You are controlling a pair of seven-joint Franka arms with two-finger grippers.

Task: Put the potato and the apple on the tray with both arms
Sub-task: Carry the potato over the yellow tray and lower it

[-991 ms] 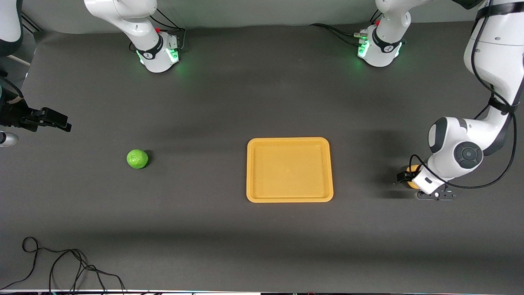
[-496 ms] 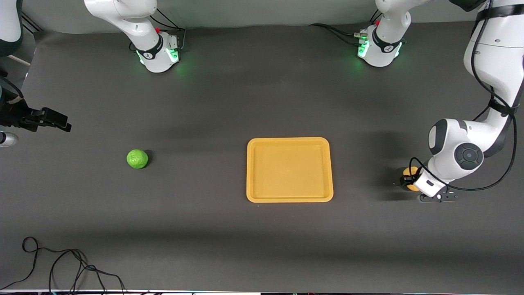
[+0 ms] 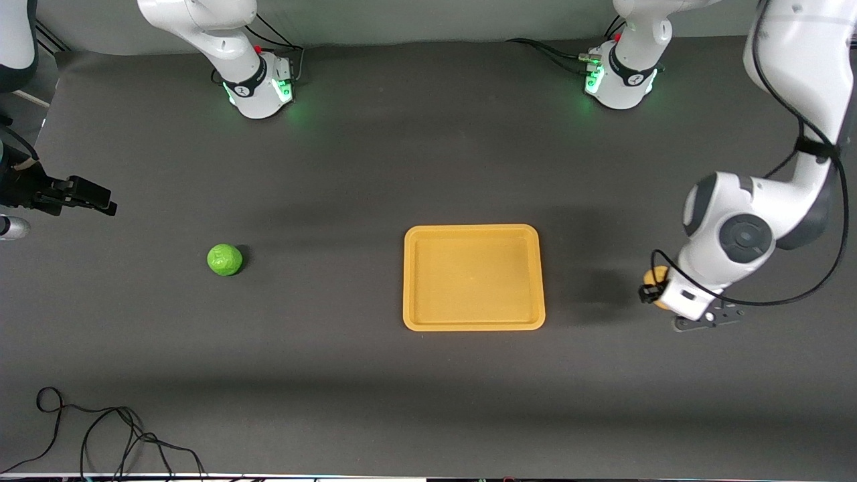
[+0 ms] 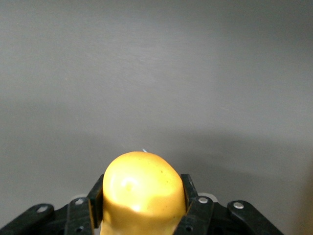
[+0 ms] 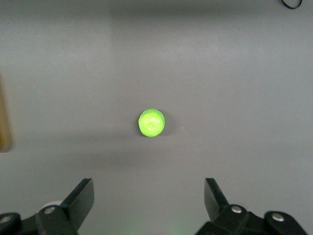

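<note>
The yellow-tan potato (image 3: 654, 276) is between the jaws of my left gripper (image 3: 657, 289), a little above the table, toward the left arm's end, beside the orange-yellow tray (image 3: 474, 229). In the left wrist view the potato (image 4: 143, 186) fills the left gripper (image 4: 143, 198), with a black finger on each side. The green apple (image 3: 225, 259) lies on the table toward the right arm's end. My right gripper (image 3: 94, 197) hangs open and empty over the table's edge at that end. In the right wrist view the apple (image 5: 151, 122) lies well ahead of the open right gripper (image 5: 149, 188).
The tray is empty; a sliver of it (image 5: 4, 117) shows in the right wrist view. A black cable (image 3: 100, 432) lies coiled at the table's near edge toward the right arm's end. The two green-lit arm bases (image 3: 258, 87) (image 3: 619, 80) stand along the table's farthest edge.
My left gripper has risen off the table with the potato and shifted slightly toward the tray. The right arm and the apple have not moved.
</note>
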